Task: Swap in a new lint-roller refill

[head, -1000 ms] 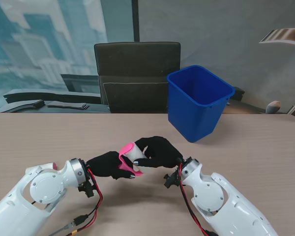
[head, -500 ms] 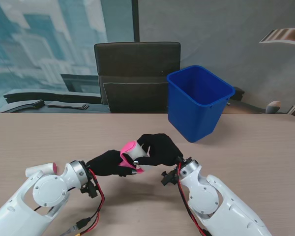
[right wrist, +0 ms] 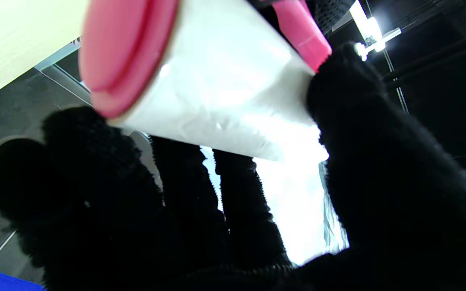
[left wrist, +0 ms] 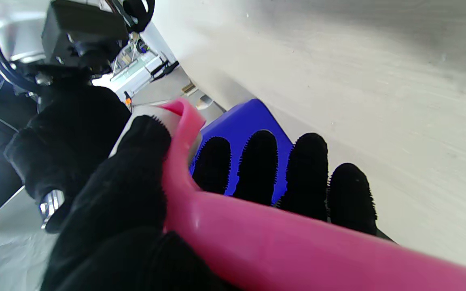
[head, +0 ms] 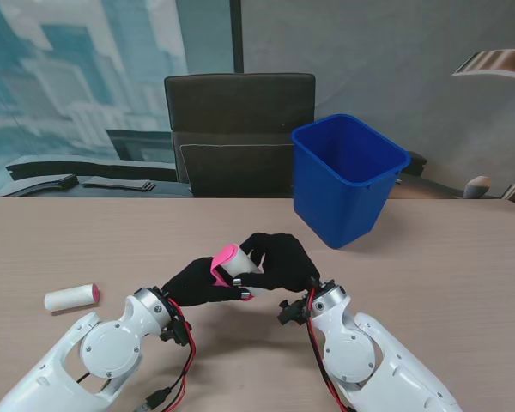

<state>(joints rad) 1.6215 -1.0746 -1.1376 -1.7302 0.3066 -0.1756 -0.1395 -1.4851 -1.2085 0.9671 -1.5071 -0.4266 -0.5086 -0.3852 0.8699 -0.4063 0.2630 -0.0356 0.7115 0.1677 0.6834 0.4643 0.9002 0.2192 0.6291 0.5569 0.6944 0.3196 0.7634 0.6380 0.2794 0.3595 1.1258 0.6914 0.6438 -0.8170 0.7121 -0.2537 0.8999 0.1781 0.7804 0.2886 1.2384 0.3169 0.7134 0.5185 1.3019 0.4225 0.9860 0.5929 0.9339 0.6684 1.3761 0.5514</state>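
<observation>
1. While both black-gloved hands meet over the middle of the counter [head: 429, 283], the pink lint roller [head: 226, 261] sits between them, lifted off the wood.
2. From the stand's view the left hand [head: 197, 281] wraps the pink handle, and the right hand [head: 279, 262] curls over the white roll [head: 245, 268] at the roller's head — a clear stretch of white shows between the gloves there.
3. A second white roll, the loose refill [head: 71, 297], lies on its side on the counter well to the left, apart from both arms; neither wrist view shows it.
4. Beyond the hands on the right stands the blue bin [head: 348, 176], with a dark chair [head: 239, 129] behind the counter's far edge.
5. Seen from the left wrist, the pink handle [left wrist: 281, 242] runs across the palm with four fingertips [left wrist: 257, 161] curled round its far side and the thumb pressed on the near side — a part-open hand. A patch of the blue bin shows past the fingers, and the right hand's glove fills the space beside the roller's head.
6. The right wrist's view shows the roll most plainly: a white, glossy cylinder [right wrist: 217, 81] with a pink end cap [right wrist: 123, 52], pinched between the thumb on one side and the fingers [right wrist: 184, 182] on the other.
</observation>
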